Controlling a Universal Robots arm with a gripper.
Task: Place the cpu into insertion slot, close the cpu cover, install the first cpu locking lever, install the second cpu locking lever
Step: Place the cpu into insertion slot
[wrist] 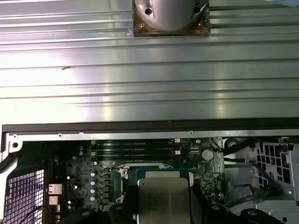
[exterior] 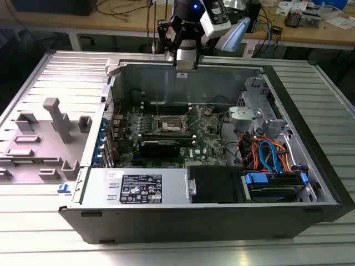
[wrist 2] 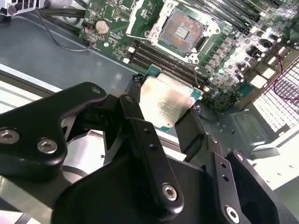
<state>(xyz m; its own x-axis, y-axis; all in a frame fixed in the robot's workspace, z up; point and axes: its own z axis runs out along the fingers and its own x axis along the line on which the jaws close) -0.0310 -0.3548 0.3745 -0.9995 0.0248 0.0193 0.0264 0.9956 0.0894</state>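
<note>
So, the gripper pinches the cpu by its edges; I'd lower it flat, square to the insertion slot.

- A ribbed metal table is seen.
- An open case is laid on it.
- Grey blocks are set beside the case, on the exterior view's left.
</note>
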